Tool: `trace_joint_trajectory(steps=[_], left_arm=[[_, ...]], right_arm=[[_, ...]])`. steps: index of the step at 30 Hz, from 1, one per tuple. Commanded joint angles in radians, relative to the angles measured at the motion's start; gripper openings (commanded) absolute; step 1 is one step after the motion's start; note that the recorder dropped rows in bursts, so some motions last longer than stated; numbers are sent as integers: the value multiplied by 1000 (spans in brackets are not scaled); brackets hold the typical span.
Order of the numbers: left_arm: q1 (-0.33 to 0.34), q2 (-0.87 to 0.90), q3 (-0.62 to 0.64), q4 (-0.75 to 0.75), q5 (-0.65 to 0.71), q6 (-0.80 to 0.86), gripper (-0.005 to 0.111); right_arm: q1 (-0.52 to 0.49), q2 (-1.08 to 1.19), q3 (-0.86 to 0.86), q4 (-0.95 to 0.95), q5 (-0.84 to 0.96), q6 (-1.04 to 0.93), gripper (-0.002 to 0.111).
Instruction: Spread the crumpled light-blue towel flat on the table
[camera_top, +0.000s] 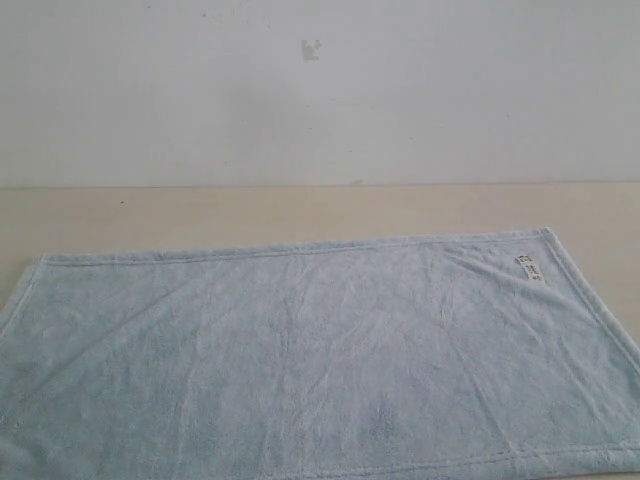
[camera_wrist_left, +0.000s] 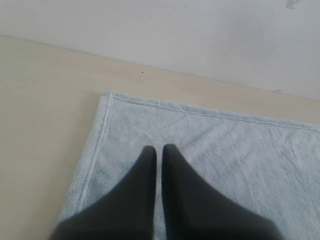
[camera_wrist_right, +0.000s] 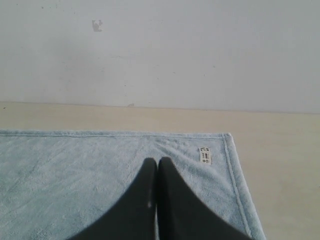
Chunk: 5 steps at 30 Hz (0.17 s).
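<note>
Towel (camera_top: 300, 370) flat on table (camera_top: 200, 215), white label (camera_top: 529, 268), print illegible; left tool (camera_wrist_left: 159, 148) and right tool (camera_wrist_right: 158, 161) clenched, empty

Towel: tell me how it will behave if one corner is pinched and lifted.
The towel would probably droop limply: it lies flat with soft creases, no stiffness. Its plush pile looks grippy, so it likely drags on the table rather than sliding freely. The raised hem should give a firmer pinch.
</note>
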Motion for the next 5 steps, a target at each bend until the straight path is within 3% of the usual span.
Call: trace_joint_trajectory(steps=[1,5], left_arm=[[-7,-3,4,0,-2,-8,4],[-7,-3,4,0,-5,-8,4]], right_arm=[[-2,-4,0,-11,-3,4,0],[-2,-4,0,-11,-3,4,0]])
